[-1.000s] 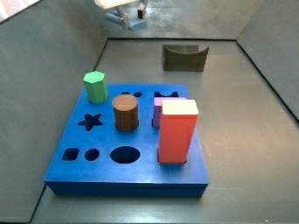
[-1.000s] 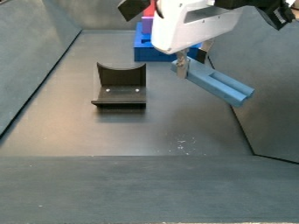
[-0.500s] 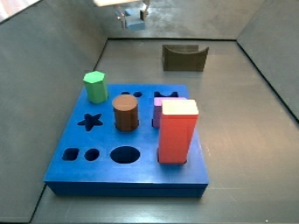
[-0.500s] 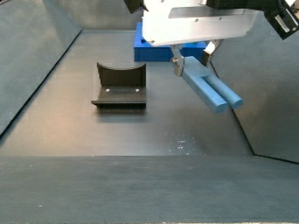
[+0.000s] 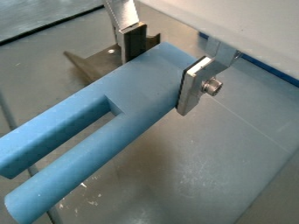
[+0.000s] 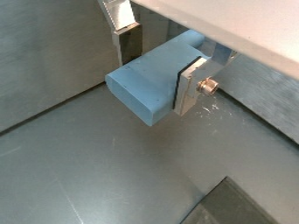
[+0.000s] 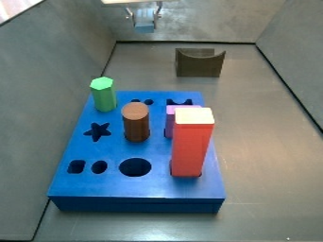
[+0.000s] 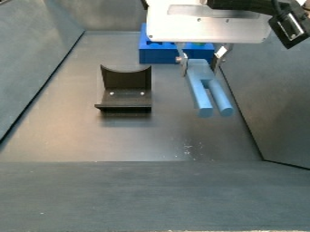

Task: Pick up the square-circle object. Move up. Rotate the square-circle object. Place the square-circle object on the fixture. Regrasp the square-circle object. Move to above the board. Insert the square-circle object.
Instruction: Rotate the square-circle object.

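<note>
The dark grey tabletop (image 7: 252,142) fills the floor of a walled enclosure in both side views. On it, at the near end in a side view, lies the board (image 7: 89,180), a bright-blue slab with cut-out holes; a star hole and a round hole show open on its near-left part. Standing in the board are a tall red block (image 7: 191,144) with a pale top at the near right, a brown cylinder (image 7: 136,122) near the middle, a green hexagonal peg (image 7: 102,94) at the far left, and a purple piece (image 7: 171,120) partly hidden just behind the red block. The fixture (image 7: 198,61) sits at the far end of the tabletop, well apart from the board, its curved notch facing up; nothing rests in it (image 8: 123,88). The claw (image 8: 200,62) hangs in the air above the floor, to the right of the fixture in a side view, under a white housing. It is clamped on the square-circle object (image 8: 208,91), which lies roughly level, clear of the tabletop and the fixture. In both wrist views the silver fingers (image 5: 195,84) press opposite sides of the peg (image 6: 155,83); its long end, split by a slot, extends away from the claw (image 5: 163,63).
</note>
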Available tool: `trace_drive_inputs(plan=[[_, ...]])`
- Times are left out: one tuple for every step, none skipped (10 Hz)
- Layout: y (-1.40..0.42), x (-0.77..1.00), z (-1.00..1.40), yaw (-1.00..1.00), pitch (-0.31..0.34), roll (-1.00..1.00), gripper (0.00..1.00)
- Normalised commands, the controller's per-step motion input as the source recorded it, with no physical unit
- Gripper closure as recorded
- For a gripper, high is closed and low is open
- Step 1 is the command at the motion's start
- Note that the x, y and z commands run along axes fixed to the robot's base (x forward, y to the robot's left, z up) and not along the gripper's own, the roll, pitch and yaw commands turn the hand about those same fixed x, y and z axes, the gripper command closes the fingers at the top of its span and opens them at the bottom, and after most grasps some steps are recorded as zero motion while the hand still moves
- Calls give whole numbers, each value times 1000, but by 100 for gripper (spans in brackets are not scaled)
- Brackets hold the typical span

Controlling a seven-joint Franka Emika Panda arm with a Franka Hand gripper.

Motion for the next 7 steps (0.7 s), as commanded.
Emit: trace_drive_inputs(plan=[[19,18,-37,-318,-22,-1,100],[0,0,-1000,0,0,0,100],[1,6,-1000,45,-8,1,100],[1,13,-1000,47,-19,0,100],[-2,20,-1000,42,-23,-9,100],[-2,28,-1000,33,-25,-15,100],[-1,38,-1000,28,-24,-23,100]])
